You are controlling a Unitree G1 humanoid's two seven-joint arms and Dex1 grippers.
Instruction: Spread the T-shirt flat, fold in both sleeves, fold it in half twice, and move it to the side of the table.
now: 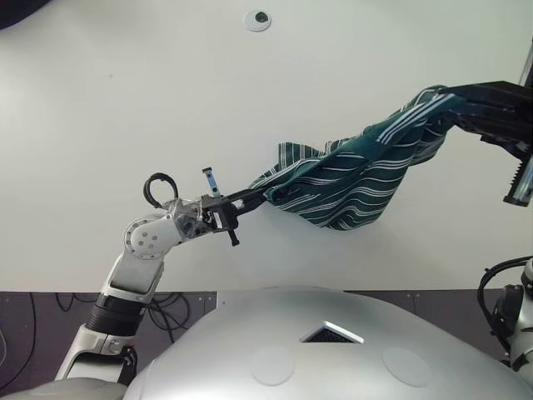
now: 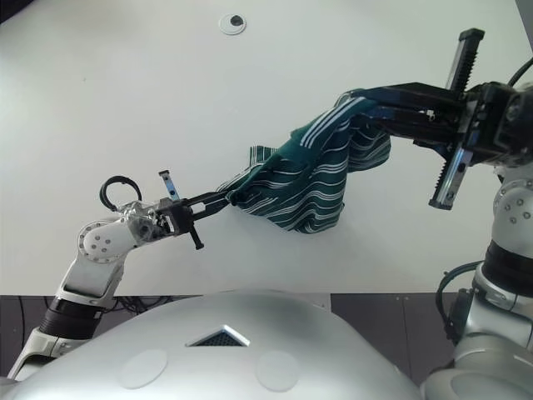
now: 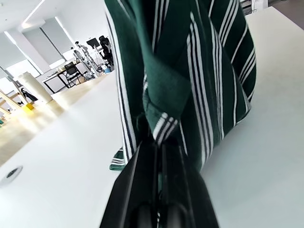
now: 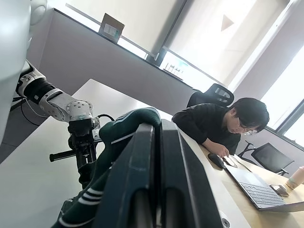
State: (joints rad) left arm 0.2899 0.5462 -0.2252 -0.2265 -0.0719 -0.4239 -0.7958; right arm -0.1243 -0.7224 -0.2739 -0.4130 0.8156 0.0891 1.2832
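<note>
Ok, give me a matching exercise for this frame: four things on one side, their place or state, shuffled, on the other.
1 left pincer
2 right pincer
3 T-shirt
4 round cap

A bunched, strung between both pincers
B shut on the T-shirt's raised end
C on the table's far side, apart
D shut on the T-shirt's low end

Pairs: 1-D, 2-B, 3-A, 4-C

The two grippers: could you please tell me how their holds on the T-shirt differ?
The left gripper pinches the T-shirt at its lower end near the table; the right gripper holds its upper end raised. The left points toward the robot's right, the right toward its left. Both are shut on the T-shirt.
</note>
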